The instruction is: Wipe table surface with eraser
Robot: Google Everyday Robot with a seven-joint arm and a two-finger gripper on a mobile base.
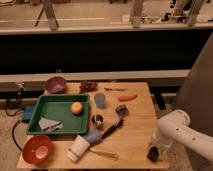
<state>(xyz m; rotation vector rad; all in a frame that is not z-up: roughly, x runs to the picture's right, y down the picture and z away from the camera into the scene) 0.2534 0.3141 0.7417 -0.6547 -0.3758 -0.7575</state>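
Observation:
My gripper is at the end of the white arm, low over the front right corner of the wooden table. Its dark tip is at or just above the table surface, near the right edge. Something dark and blocky sits at the tip; I cannot tell whether it is the eraser or part of the gripper. No separate eraser shows elsewhere on the table.
Left: a green tray with an orange fruit and a grey object. Also a purple bowl, a red bowl, a tipped white cup, a blue cup, a carrot, a black brush and a whisk.

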